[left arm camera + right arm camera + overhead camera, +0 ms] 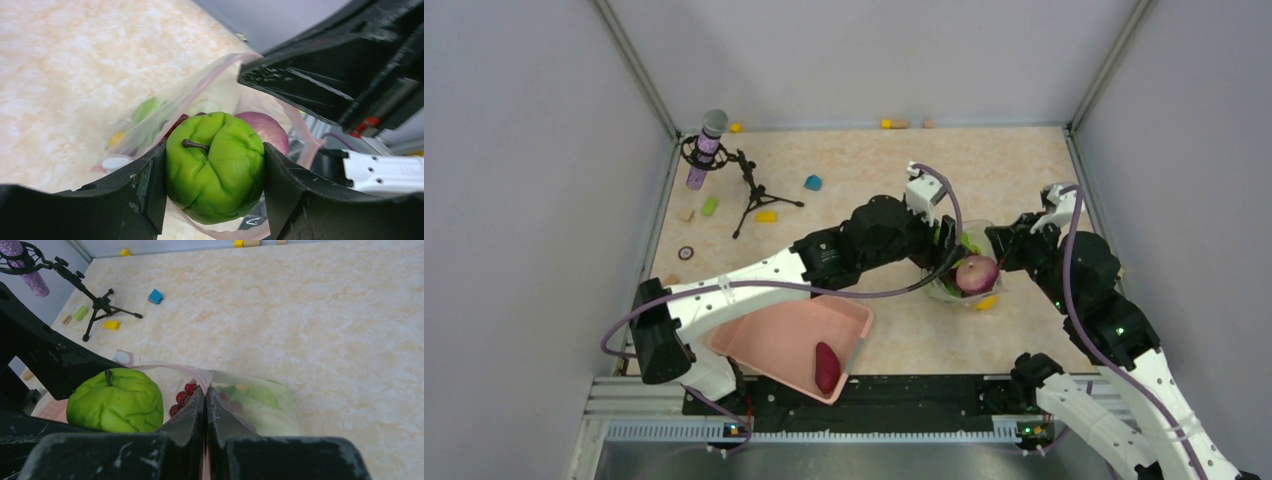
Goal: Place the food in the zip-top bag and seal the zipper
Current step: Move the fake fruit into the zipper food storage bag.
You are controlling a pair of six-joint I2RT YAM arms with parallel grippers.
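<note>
My left gripper (215, 172) is shut on a green round fruit (215, 167) with a dark stem, held over the open mouth of the clear zip-top bag (200, 100). The purple onion (976, 273) lies in the bag, with grapes (184, 392) and green pieces (260, 395). My right gripper (205, 390) is shut on the bag's pink zipper rim (200, 374), holding the mouth up. The green fruit also shows in the right wrist view (116, 401). A reddish sweet potato (826, 367) lies in the pink basket (774, 335). A yellow piece (987, 302) lies beside the bag (959, 290).
A microphone on a small black tripod (749, 190) stands at the back left. Small coloured blocks (813, 183) lie scattered on the left and along the back wall (894, 124). The pink basket sits at the near edge, under the left arm.
</note>
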